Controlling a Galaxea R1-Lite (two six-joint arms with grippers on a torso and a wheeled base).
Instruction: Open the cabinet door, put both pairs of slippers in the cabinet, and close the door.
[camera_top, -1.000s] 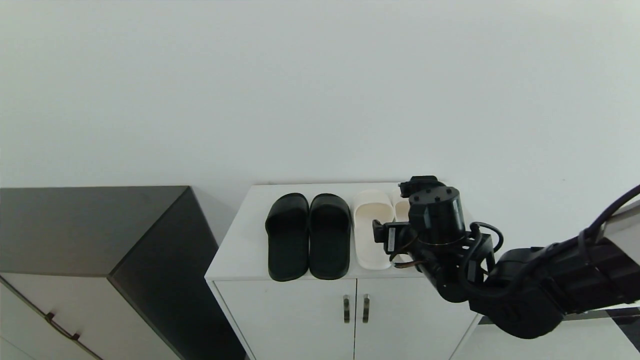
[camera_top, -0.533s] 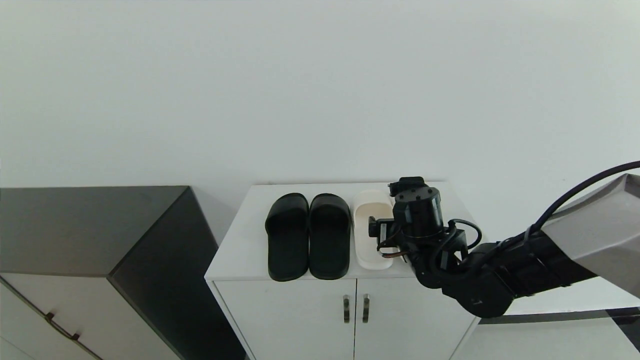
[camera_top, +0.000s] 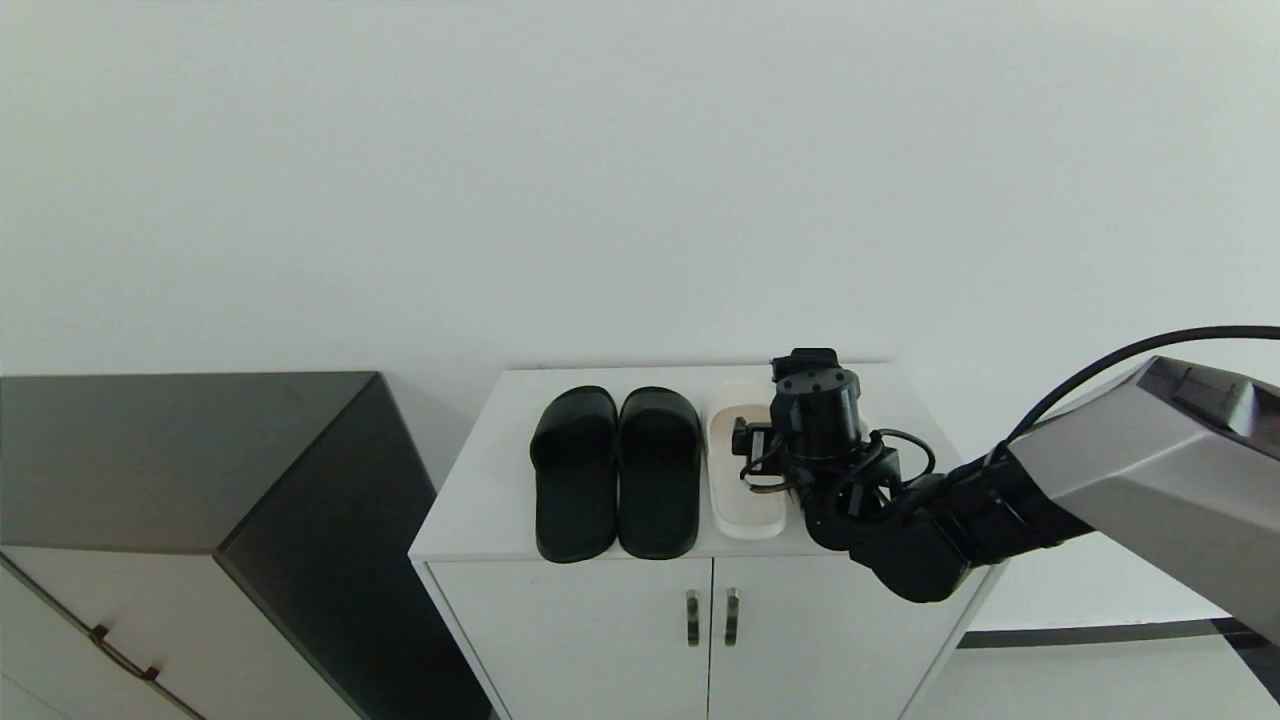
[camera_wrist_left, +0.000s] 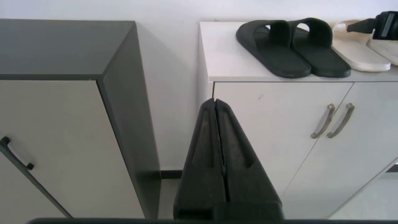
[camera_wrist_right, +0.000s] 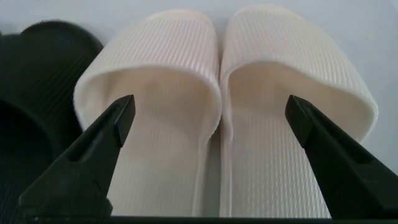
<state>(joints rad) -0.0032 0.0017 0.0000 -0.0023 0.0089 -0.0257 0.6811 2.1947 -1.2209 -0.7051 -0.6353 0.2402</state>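
A white cabinet (camera_top: 480, 500) stands with both doors shut, its two handles (camera_top: 692, 617) side by side at the middle. On its top lie a black pair of slippers (camera_top: 615, 475) and, to their right, a white pair (camera_top: 742, 500). My right wrist (camera_top: 815, 420) hangs over the white pair and hides the right slipper. My right gripper (camera_wrist_right: 210, 102) is open, its fingers straddling the toe straps of both white slippers (camera_wrist_right: 186, 56), holding nothing. My left gripper (camera_wrist_left: 215, 109) is shut and empty, low in front of the cabinet's left side.
A dark cabinet (camera_top: 180, 450) with a light front and a drawer handle (camera_top: 120, 655) stands left of the white one, with a narrow gap between them. A plain white wall rises behind both. The white cabinet's doors (camera_wrist_left: 280, 137) are beside the left gripper.
My right arm has stretched forward and a little left over the cabinet top, bringing its wrist farther in above the white slippers. The slippers and doors have not moved.
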